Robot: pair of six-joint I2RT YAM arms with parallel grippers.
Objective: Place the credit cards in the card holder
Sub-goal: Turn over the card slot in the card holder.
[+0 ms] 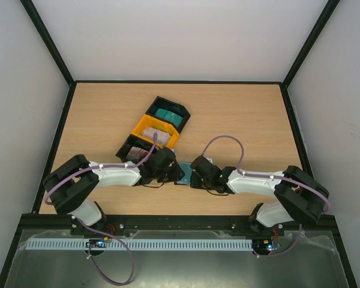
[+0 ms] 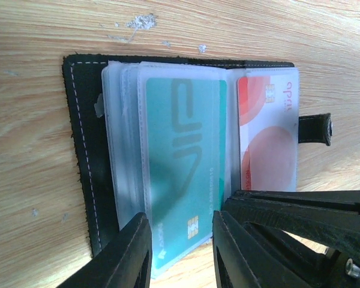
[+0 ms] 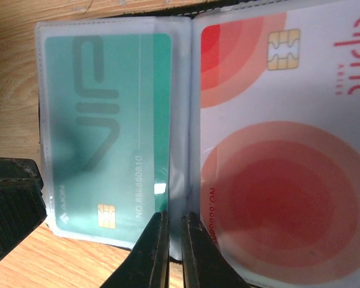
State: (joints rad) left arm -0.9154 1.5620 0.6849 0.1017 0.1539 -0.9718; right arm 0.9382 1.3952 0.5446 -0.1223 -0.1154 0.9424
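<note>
- Wood table; holder lies open at lower centre of the top view, between both grippers.
- Teal card sits in the left sleeve, red card in the right one.
- Left gripper: open, fingers straddling the teal card's lower edge.
- Right gripper: nearly closed, pinching the sleeve at the centre fold.
- Step, I'd say: page turn to a free sleeve. Next needs a gentle lift while left pins the holder; more cards wait in bins, upper centre.

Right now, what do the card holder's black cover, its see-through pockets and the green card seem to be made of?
Card holder cover: matte black leather or imitation, judging by white stitching and a fuzzy cut edge. The pockets: soft, slightly frosted clear plastic, layered and wavy. Teal VIP card: probably stiff smooth plastic, with a metallic chip.
</note>
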